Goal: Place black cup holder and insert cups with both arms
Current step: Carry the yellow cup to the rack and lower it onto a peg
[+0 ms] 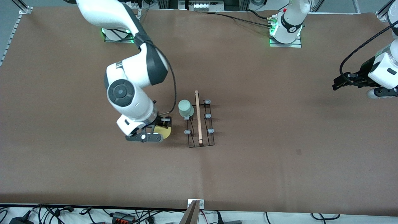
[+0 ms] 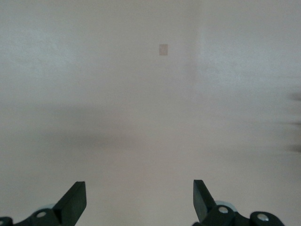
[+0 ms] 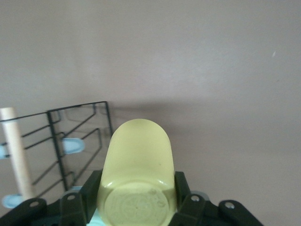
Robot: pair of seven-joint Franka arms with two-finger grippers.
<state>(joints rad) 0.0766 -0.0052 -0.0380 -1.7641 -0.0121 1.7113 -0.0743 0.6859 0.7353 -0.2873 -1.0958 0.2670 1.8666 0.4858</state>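
The black cup holder [image 1: 207,124] lies flat on the table's middle, with its wooden rod handle [image 1: 198,116] on top. The mint green cup [image 1: 186,108] sits on one of its pegs on the side toward the right arm's end. My right gripper [image 1: 160,129] is shut on the yellow cup [image 1: 165,133] just beside the holder, well above the table. In the right wrist view the gripper [image 3: 136,194] holds the yellow cup [image 3: 138,155] by its base end, with the holder [image 3: 80,123] close by. My left gripper [image 1: 337,84] waits open and empty at the left arm's end [image 2: 139,197]. The light blue cup is out of view.
The brown table [image 1: 279,149] is bare around the holder. Cables and plugs [image 1: 118,214] lie off the table's front edge.
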